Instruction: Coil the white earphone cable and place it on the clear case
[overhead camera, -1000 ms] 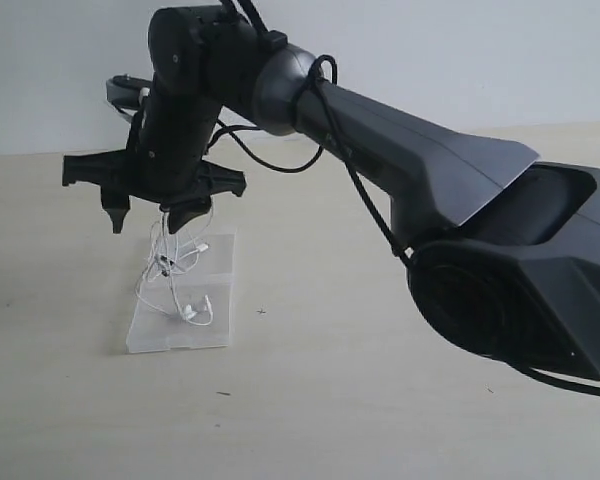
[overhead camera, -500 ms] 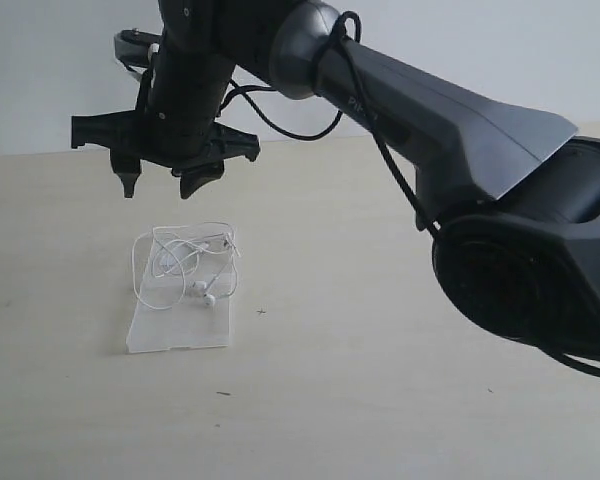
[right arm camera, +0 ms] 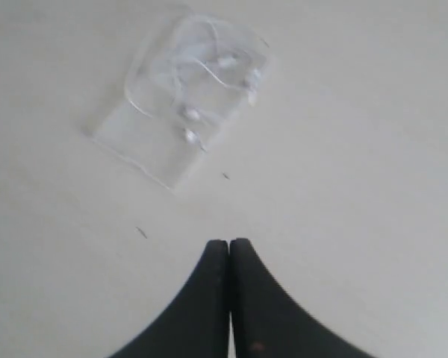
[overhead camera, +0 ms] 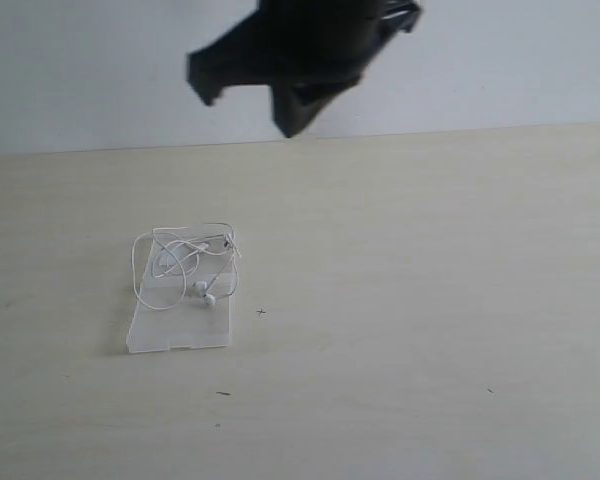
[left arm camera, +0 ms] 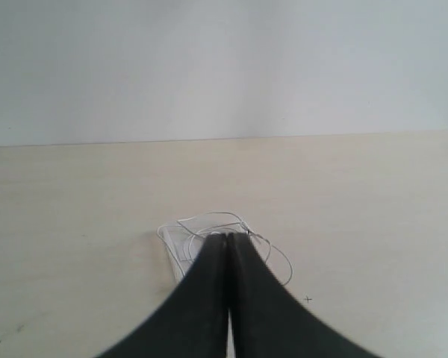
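Toward the table's [overhead camera: 430, 300] left edge, find the white earphone cable [overhead camera: 185, 268] heaped in loose loops on the clear case [overhead camera: 175, 335], touching neither gripper. Judge the task all but done; at most, tidy the coil. Note the left gripper [left arm camera: 228, 237] pinched closed on nothing, the right gripper [right arm camera: 228, 242] likewise. Get the case's whole outline from the exterior view or the right wrist view; from the left, merely loops behind closed jaws.
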You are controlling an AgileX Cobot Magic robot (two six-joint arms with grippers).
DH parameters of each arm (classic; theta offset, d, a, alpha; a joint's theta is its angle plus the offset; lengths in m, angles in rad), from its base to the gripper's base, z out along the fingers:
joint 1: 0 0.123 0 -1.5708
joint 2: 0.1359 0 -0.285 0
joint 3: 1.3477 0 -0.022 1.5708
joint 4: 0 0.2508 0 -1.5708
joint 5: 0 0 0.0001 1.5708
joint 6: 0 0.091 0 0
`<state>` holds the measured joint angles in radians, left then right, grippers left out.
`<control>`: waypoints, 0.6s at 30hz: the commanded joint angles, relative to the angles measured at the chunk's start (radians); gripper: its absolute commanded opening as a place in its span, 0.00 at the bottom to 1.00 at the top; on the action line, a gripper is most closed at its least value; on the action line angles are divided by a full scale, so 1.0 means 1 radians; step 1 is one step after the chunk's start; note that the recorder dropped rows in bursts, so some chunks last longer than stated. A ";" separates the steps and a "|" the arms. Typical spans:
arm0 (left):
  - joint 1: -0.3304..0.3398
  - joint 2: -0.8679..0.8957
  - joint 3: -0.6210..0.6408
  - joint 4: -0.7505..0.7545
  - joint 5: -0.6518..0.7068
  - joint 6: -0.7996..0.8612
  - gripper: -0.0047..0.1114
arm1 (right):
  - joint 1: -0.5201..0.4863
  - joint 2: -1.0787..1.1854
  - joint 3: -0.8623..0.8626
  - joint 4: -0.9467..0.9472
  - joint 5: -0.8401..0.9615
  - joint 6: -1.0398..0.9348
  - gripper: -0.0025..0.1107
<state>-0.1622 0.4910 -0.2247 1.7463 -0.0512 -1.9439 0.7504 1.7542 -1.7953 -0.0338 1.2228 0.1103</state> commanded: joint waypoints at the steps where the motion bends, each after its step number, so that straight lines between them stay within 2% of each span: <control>1: 0.003 -0.006 0.003 -0.002 0.015 0.005 0.04 | -0.003 -0.238 0.247 -0.141 -0.002 -0.015 0.02; 5: 0.003 -0.006 0.003 -0.002 0.015 0.005 0.04 | -0.003 -0.368 0.313 -0.121 -0.002 -0.015 0.02; 18: 0.003 -0.006 0.003 -0.002 0.014 0.005 0.04 | -0.003 -0.560 0.313 -0.119 -0.002 -0.013 0.02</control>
<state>-0.1622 0.4910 -0.2247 1.7463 -0.0503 -1.9414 0.7504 1.2401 -1.4904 -0.1492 1.2319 0.1003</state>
